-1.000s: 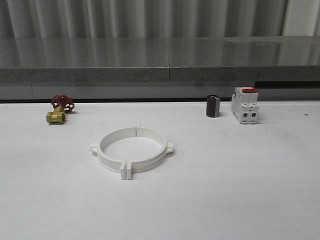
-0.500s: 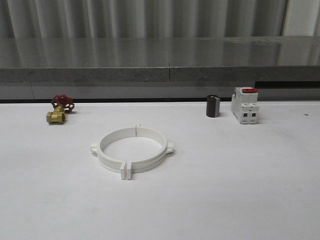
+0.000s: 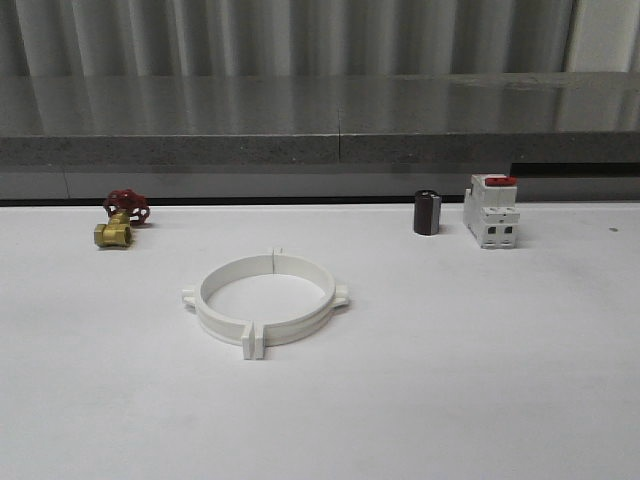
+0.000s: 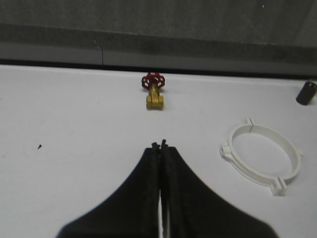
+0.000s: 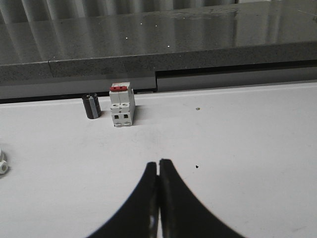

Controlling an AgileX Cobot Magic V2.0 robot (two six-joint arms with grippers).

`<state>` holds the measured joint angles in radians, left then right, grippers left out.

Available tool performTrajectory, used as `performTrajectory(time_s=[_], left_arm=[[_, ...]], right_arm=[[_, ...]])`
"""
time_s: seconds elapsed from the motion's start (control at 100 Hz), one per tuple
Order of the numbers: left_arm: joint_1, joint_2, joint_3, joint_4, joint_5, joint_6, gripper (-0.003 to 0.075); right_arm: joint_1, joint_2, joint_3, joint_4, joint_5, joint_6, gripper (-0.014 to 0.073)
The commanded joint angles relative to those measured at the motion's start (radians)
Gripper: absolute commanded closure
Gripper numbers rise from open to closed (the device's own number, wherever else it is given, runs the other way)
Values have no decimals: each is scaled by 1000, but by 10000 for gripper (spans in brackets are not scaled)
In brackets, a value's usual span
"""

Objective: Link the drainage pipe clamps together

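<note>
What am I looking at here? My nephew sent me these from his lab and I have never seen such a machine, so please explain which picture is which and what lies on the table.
This is a robot with two arms, each ending in a two-fingered gripper. The front view looks forward over a white table. The other two pictures come from cameras on the wrists, so the black shapes there are the grippers themselves: the left gripper and the right gripper. Both are shut and hold nothing.

In the middle of the table lie the drainage pipe clamps, two white half-rings set together as a ring. Toward the back on the left is a brass valve with a red handle. On the right stand a small dark cylinder and, close beside it, a white circuit breaker with a red switch.
</note>
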<state>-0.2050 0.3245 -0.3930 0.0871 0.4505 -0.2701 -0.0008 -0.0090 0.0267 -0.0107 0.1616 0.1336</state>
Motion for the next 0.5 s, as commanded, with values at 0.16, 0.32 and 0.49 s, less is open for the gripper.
performTrajectory(time_s=[0.16,0.32,0.49], left_arm=[[109,-169,154,5,-219,-1,740],[121,-300,266,-3,-254,29,740],[121,-358,325,-57,-268,109,740]], right_arm=[[-5,-16,-15,-3,-86,-10,662],[-5,-16,-15,-3,-86,-10,662],[-5,-16,-15,-3,-85,-10,662]])
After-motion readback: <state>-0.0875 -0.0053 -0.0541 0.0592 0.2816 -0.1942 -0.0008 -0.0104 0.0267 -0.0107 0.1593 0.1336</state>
